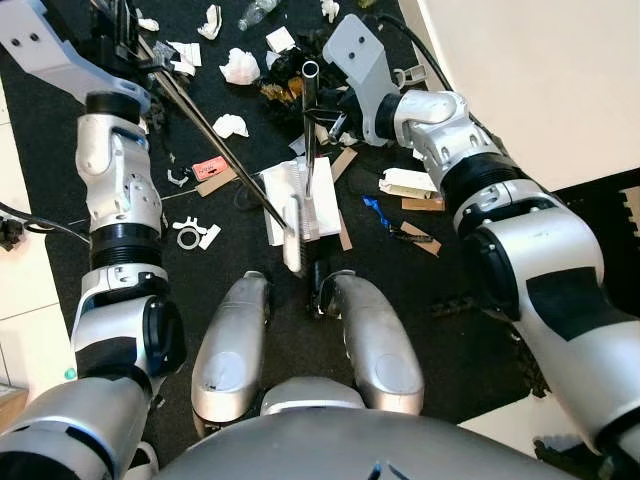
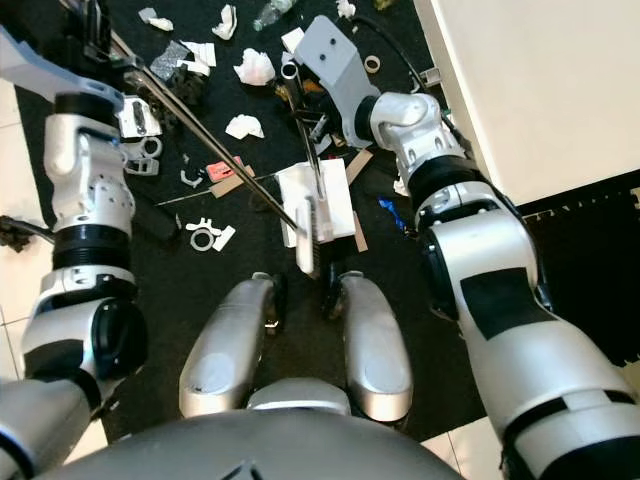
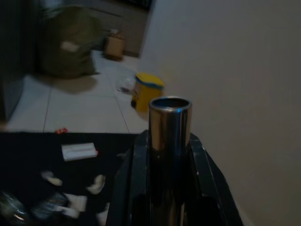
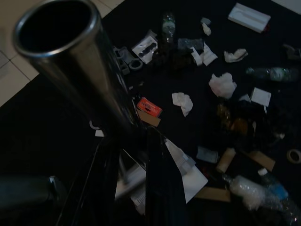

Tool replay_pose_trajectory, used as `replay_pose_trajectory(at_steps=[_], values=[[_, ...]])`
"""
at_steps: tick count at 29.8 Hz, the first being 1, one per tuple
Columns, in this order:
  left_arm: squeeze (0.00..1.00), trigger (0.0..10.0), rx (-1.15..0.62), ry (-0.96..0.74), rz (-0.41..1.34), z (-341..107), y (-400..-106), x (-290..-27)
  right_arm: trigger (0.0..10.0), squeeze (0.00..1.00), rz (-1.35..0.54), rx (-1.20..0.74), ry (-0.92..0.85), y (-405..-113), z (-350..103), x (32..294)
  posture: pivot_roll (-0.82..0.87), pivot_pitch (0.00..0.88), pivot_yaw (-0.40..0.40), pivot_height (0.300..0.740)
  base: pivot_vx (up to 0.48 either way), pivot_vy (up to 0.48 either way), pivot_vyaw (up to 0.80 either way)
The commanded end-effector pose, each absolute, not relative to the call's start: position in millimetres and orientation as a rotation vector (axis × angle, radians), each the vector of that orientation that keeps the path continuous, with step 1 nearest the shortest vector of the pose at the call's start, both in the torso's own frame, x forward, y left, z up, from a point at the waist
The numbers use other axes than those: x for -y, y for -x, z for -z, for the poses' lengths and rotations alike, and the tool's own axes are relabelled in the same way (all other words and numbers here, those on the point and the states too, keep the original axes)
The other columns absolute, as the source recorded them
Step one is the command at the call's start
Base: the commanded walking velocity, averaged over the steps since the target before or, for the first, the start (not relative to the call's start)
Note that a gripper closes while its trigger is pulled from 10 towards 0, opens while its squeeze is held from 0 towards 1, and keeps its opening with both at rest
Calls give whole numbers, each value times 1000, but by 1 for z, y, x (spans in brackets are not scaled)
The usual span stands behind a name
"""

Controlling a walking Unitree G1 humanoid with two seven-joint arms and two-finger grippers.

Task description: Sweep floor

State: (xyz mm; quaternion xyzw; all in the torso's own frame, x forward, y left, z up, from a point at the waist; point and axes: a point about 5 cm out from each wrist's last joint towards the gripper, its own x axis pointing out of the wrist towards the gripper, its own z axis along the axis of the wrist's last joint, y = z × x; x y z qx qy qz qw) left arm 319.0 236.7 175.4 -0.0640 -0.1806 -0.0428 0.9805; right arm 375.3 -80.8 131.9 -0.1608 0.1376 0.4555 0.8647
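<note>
A long metal broom pole (image 1: pixel 215 135) slants from the upper left down to a white brush head (image 1: pixel 293 238) on the black mat in front of my knees. My left gripper (image 1: pixel 125 45) is shut on the pole's upper end (image 3: pixel 169 122), which sits between the black fingers (image 3: pixel 136 188). An upright metal tube (image 1: pixel 309 110) with an open top rises from a white pan (image 1: pixel 325 195) beside the brush. My right gripper (image 1: pixel 325 108) is shut on that tube (image 4: pixel 80 61). Litter lies on the mat beyond them: crumpled tissues (image 1: pixel 240 66), a red card (image 1: pixel 209 167), cardboard strips (image 1: pixel 345 160).
More rubbish is spread about: a plastic bottle (image 1: pixel 257 12), a white box (image 1: pixel 407 182), a blue scrap (image 1: pixel 373 210), white plastic rings (image 1: pixel 188 235). A white wall (image 1: pixel 540 80) bounds the mat on the right, and white tiles (image 1: pixel 25 290) lie on the left. My knees (image 1: pixel 235 340) are just behind the brush.
</note>
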Motion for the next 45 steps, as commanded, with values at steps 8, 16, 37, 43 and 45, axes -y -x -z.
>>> replay_pose_trajectory(at_steps=[8, 16, 37, 43, 45], values=[[0, 10000, 217, -158, 28, -182, -298, -279, 10000, 0, -935, -425, 301, -363, -102, 92, 91, 266, -83, 740, 0, 0, 0], [0, 10000, 111, -245, 14, -177, -320, -283, 10000, 0, -930, -432, 303, -363, -101, 92, 70, 267, -81, 740, 0, 0, 0], [0, 10000, 40, 137, -250, -96, -303, -285, 10000, 0, -931, -442, 296, -362, -98, 98, 10, 317, -113, 740, 0, 0, 0], [0, 10000, 99, 572, -218, -84, -312, -268, 10000, 0, -936, -441, 299, -363, -100, 97, -10, 325, -130, 740, 0, 0, 0], [0, 10000, 114, 587, -225, -83, -314, -268, 10000, 0, -936, -440, 299, -363, -100, 97, -20, 330, -136, 740, 0, 0, 0]])
